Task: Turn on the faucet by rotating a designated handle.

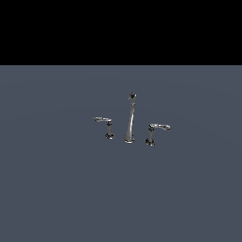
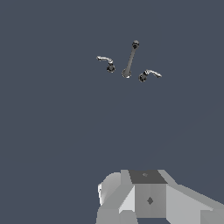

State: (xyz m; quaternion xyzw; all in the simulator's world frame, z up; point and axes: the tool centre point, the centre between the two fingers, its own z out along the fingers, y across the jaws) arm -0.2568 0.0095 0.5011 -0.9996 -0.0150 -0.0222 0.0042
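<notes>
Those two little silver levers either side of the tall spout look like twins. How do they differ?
The left handle in the exterior view points its thin arm toward that view's left; the right handle points its arm to the right. The left handle stands slightly higher in the picture, the right one lower. Each stands apart from the spout, on opposite sides. Both are shiny chrome levers on short flared posts, about half the spout's height.

Exterior view distant, level-high, facing the faucet [image 1: 130, 124]; wrist view far above, looking down; both sharing the faucet [image 2: 129, 61].
</notes>
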